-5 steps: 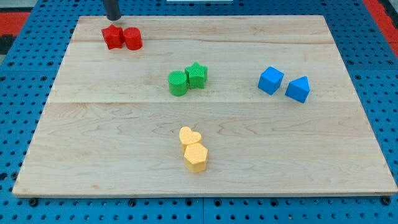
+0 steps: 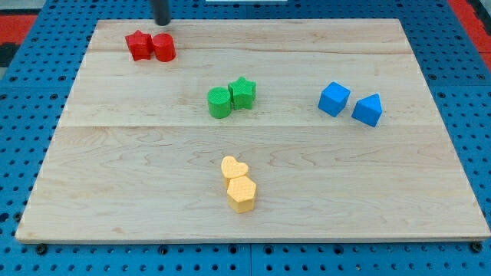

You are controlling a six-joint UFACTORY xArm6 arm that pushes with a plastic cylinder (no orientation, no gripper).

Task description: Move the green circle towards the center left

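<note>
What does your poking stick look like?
All you can see of it is a short, straight, dark grey rod, round like a thick crayon. My tip is blunt and plain. No cables, stripes or markings show; the rest runs off the view's top.

Straight dark rod, round section, dull grey-black; my tip (image 2: 163, 23) blunt, no markings visible.

Just below the tool, a red star (image 2: 139, 45) touches a red cylinder (image 2: 163, 47) on the counter (image 2: 115, 176). Farther down, a green star (image 2: 243, 92); right of it, two blue blocks (image 2: 334, 99) (image 2: 368, 110). Farthest off, a yellow heart (image 2: 234, 167) touches a yellow hexagon (image 2: 241, 192).
</note>
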